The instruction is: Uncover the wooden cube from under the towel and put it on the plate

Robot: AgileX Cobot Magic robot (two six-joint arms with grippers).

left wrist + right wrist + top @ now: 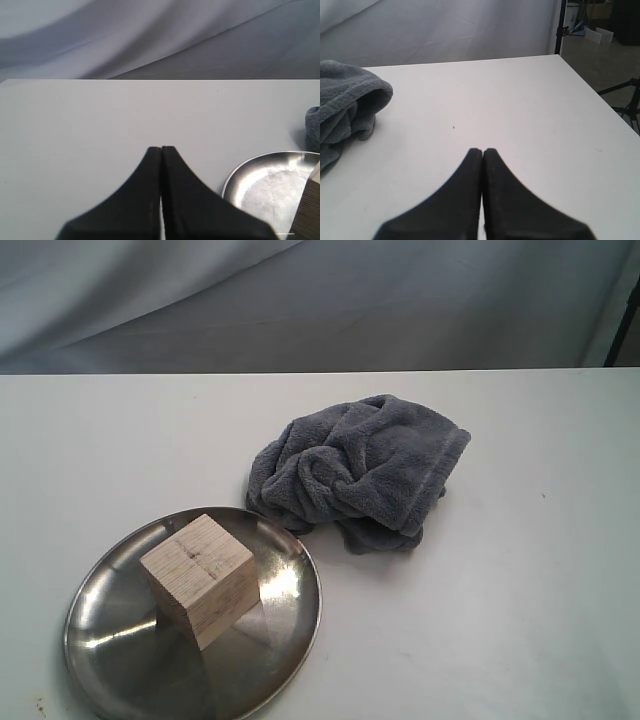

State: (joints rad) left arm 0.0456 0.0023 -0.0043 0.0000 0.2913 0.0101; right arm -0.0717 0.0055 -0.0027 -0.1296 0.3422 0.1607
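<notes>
The left fingers [161, 150] are pressed together tip to tip with nothing between them, and they hang above bare bench [100, 125]. The right fingers [482, 151] are likewise closed and empty over an open stretch of bench. Neither arm shows in the exterior view, so both sit well back from the work.

Out from the left fingers, off to one side and near, lies the rim of the plate [235, 175]. At the very edge of that wrist picture a pale sliver of the wooden cube [310, 205] rises from the plate. A scrap of the towel [314, 127] shows beyond it. The right fingers have only the towel's bunched fold ahead and to one side, with no plate or cube in sight. I judge the left arm the nearer to the cube.

In the exterior view the cube stands flat on the plate, roughly at its middle, turned so that one vertical edge faces the camera. It is as wide as it is tall, so it has no long axis to line up with. The towel lies crumpled on the bench just beside the plate's far rim, perhaps touching it, and covers nothing that can be seen.

By this layout the cube is uncovered and placed. No further grasp seems called for.
</notes>
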